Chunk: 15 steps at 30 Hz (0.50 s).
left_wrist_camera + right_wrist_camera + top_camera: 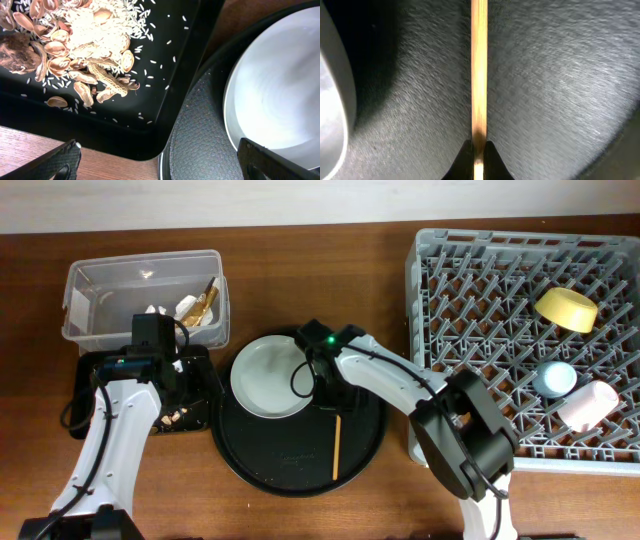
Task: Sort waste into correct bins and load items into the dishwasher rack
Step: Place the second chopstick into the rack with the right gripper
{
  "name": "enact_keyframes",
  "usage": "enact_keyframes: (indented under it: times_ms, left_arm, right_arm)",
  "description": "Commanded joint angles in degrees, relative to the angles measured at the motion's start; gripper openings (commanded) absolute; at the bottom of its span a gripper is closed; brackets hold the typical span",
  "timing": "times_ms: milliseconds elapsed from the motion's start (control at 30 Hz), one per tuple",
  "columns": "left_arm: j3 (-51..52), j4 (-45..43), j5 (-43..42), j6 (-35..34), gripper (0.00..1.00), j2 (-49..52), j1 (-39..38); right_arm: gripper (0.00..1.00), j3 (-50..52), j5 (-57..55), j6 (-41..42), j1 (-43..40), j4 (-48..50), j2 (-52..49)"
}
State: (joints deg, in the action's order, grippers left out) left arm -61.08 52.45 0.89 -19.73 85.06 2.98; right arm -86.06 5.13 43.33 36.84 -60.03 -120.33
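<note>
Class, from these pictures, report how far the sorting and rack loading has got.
Done: yellow bowl, blue cup and pink cup sit in the rack; paper and foil lie in the clear tub, food scraps in the black tray. In hand: the right gripper pinches a chopstick on the round tray. Left: the chopstick and plate are not yet racked; the left gripper is open, holding nothing.

One plate [265, 375], one bowl [566, 308], two cups [555, 378] [588, 404], one chopstick [337, 448], two bins [90, 280] [200, 395], one rack [470, 270], one round tray [290, 465]

Brown wooden table [320, 280], pale wall strip [200, 200] behind.
</note>
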Motion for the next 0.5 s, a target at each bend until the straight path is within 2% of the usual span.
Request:
enact_keyframes:
  times_ms: [0,100,200,367,467]
  left_arm:
    - [-0.1,-0.1,0.0,-0.2,0.99,-1.1,0.2]
    - [-0.1,-0.1,0.0,-0.2,0.99,-1.1,0.2]
    - [-0.1,-0.1,0.0,-0.2,0.99,-1.1,0.2]
    - [-0.1,-0.1,0.0,-0.2,0.99,-1.1,0.2]
    - [-0.1,-0.1,0.0,-0.2,0.99,-1.1,0.2]
  right_arm:
    - [0.04,-1.8,-0.3,-5.7,-3.8,-1.3,6.6]
    - [0.04,-1.9,-2.5,-15.1,-8.8,-2.4,15.1]
    - [0.04,-2.0,-3.5,-24.8,-17.6,-5.0,24.5]
    - [0.04,-2.0,-5.6,-31.4,-29.3,-8.4,23.0]
    - [0.04,-2.0,-5.4,-35.2,-30.5,-8.2,20.2]
